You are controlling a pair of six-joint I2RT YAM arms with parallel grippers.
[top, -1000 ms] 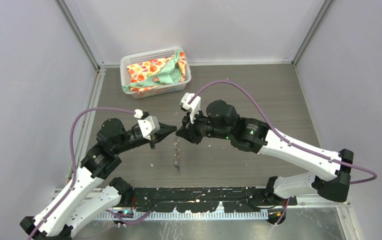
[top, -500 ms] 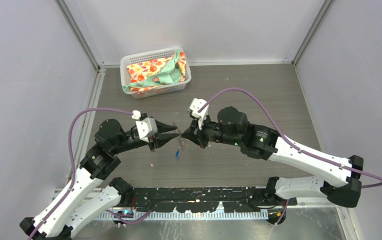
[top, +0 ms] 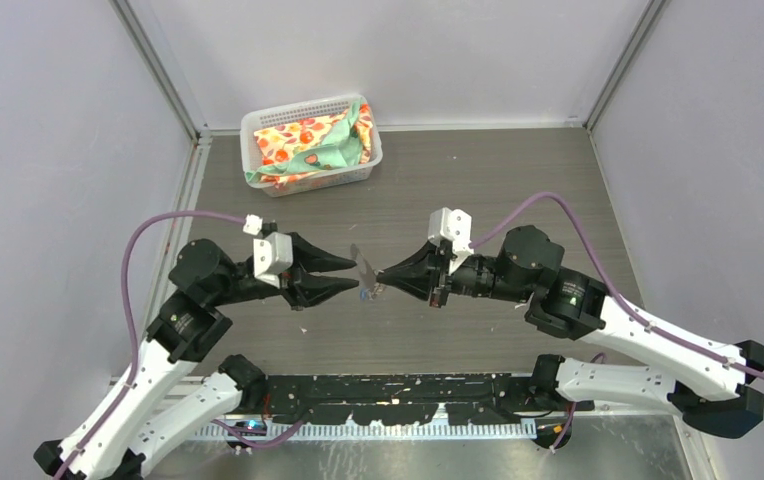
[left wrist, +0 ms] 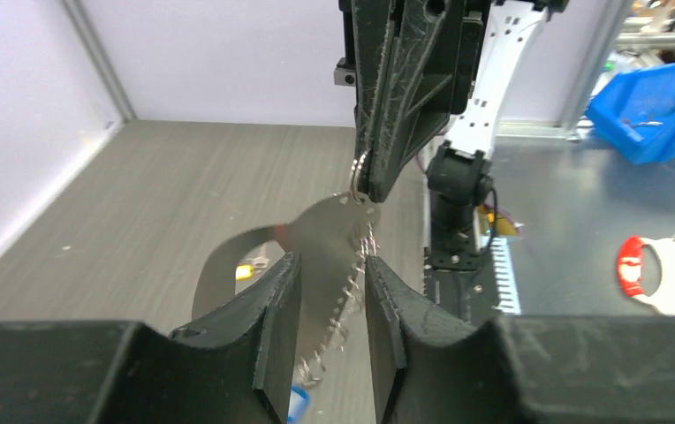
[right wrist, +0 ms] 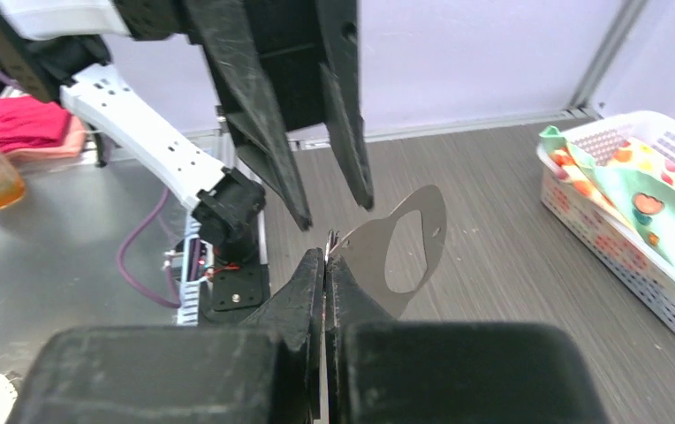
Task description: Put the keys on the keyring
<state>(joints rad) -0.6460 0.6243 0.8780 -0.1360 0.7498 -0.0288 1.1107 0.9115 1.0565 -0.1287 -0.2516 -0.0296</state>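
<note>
Two pincers: both are meeting tip to tip above the middle of the worktop [top: 478,190].
Right pincer [top: 382,279]: its fingers are pressing together, clamping the top edge of the keyring [top: 363,267] at its small ring.
Left pincer [top: 357,274]: its fingers are standing apart, gripping nothing.
Keyring against the left pincer: the flat plate is hanging just beyond the open fingertips and in line with the gap between them; whether it is touching either finger I cannot tell.
Chain [left wrist: 348,287]: it is dangling from the keyring down past the left fingers.
Blue-headed key [left wrist: 297,405]: it is hanging at the chain's lower end.
Yellow-headed key [left wrist: 246,271]: it is showing by the keyring's far edge; hanging or lying, I cannot tell.
Basket [top: 258,125]: it is sitting at the far left of the worktop, holding a patterned cloth [top: 318,140].
Change, left pincer: a second ago it was closed to a point; now it is parted.
Change, right pincer: it was slightly parted; now it is closed on the keyring.
Change, arms: the right arm is reaching from higher and further right, and the left arm is sitting slightly further left than before.
</note>
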